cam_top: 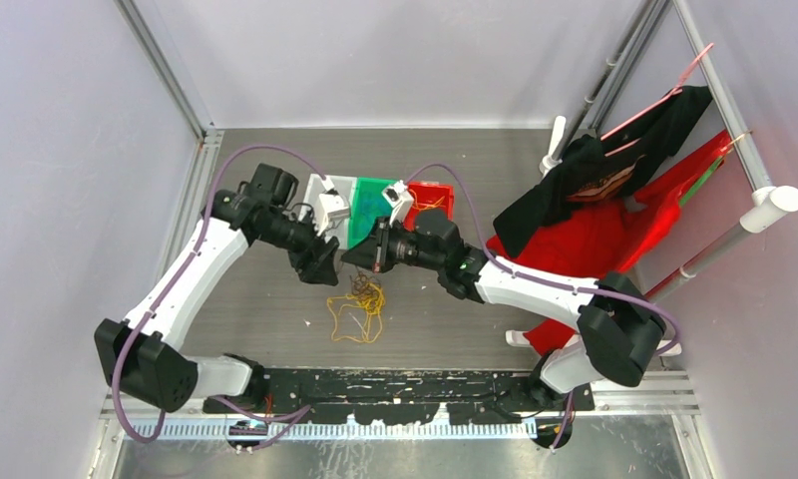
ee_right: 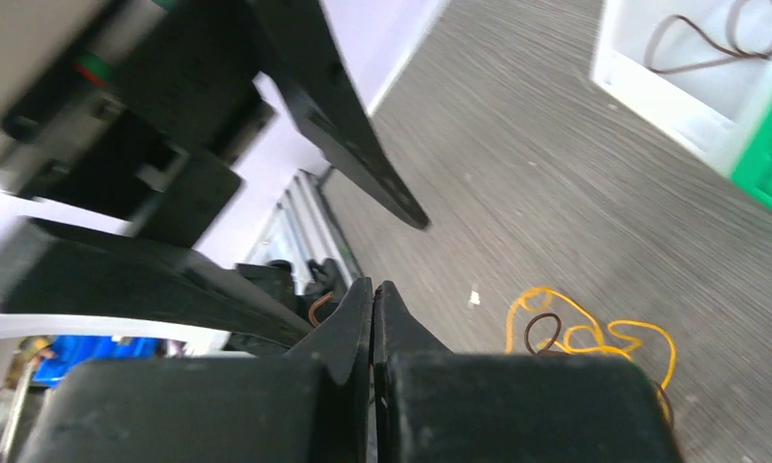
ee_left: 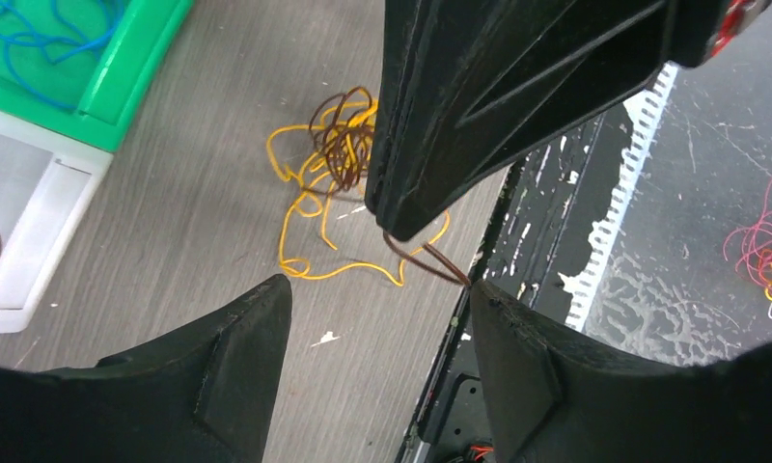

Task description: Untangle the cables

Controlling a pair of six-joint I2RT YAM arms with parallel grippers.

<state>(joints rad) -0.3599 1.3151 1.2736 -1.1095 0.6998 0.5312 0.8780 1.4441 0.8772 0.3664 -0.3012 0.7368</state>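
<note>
A tangle of yellow-orange and dark brown cables (cam_top: 360,301) lies on the grey table between the arms; it also shows in the left wrist view (ee_left: 334,164) and the right wrist view (ee_right: 594,333). My right gripper (ee_right: 372,286) is shut on a dark brown cable (ee_left: 430,260), which runs from its tip (ee_left: 394,227) down to the tangle. It hangs just above the tangle (cam_top: 358,256). My left gripper (ee_left: 377,294) is open and empty, right beside the right one (cam_top: 322,263), its fingers (ee_left: 252,347) above bare table.
White (cam_top: 327,205), green (cam_top: 372,205) and red (cam_top: 433,198) bins stand behind the grippers. The green bin (ee_left: 122,77) holds a blue cable, the white bin (ee_right: 652,77) a brown one. Red and black clothes (cam_top: 595,200) hang at right. Pink wires (ee_left: 763,253) lie below the front edge.
</note>
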